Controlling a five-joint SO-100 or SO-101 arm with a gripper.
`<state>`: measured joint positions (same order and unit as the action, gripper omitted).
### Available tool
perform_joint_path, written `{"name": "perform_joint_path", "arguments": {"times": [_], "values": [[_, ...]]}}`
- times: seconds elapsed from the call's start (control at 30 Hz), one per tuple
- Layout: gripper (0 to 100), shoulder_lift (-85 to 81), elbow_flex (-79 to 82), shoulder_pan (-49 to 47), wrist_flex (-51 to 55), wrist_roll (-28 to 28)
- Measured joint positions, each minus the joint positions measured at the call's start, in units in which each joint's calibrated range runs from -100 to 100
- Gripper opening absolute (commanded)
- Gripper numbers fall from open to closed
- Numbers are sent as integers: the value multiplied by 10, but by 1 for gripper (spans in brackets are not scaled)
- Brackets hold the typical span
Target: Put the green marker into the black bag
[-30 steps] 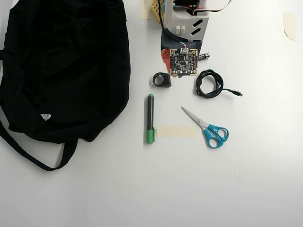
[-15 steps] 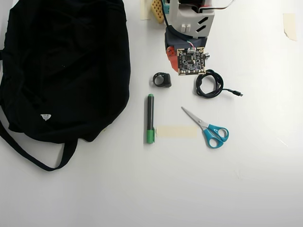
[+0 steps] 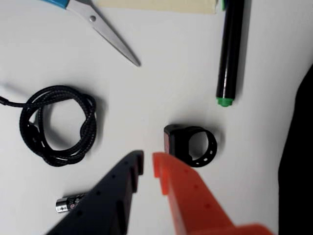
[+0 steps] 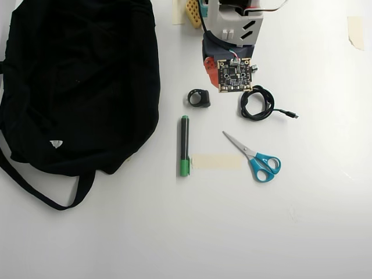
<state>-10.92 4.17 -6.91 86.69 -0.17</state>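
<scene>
The slim dark-barrelled green marker (image 4: 184, 145) is seen lying flat on the white table (image 4: 174, 232), just right of the large floppy black fabric bag (image 4: 75, 81) in the overhead view. The black-and-orange gripper (image 3: 147, 165) is held above the table with its fingers nearly closed on nothing, beside a small black ring-shaped clip (image 3: 190, 145) and short of the marker.

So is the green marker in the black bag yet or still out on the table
Out. The green marker lies flat on the table, beside the black bag, untouched by the pincer.
</scene>
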Motion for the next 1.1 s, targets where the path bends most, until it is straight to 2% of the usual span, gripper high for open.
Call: {"name": "perform_joint_path", "arguments": {"times": [0.1,0.2,0.53,0.73,1.1], "values": [[17,0,0,0,0,-1],[19,0,0,0,0,-14],[20,36,0,4,0,-19],[28,100,-21,14,0,-19],[28,204,-92,28,0,-19]]}}
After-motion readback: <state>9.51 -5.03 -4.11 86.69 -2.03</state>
